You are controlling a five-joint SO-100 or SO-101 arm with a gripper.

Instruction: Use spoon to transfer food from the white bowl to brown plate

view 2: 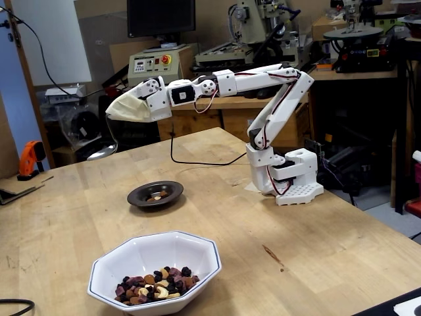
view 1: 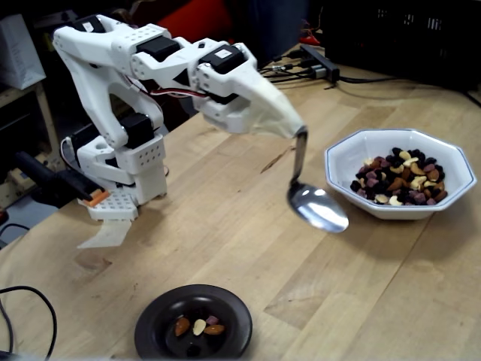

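Observation:
My gripper, wrapped in cream tape, is shut on the thin handle of the silver spoon. The spoon hangs down in the air and its oval bowl looks empty. It hovers just left of the white bowl, close to the rim, in a fixed view. The food, a mix of nuts and dark pieces, fills that bowl's bottom. The brown plate lies apart from the spoon and holds a few pieces of food.
The arm's white base stands on the wooden table. A power strip with cables lies at the table's far edge. A black cable loops at the front left. An orange drill and bench machines sit beyond the table.

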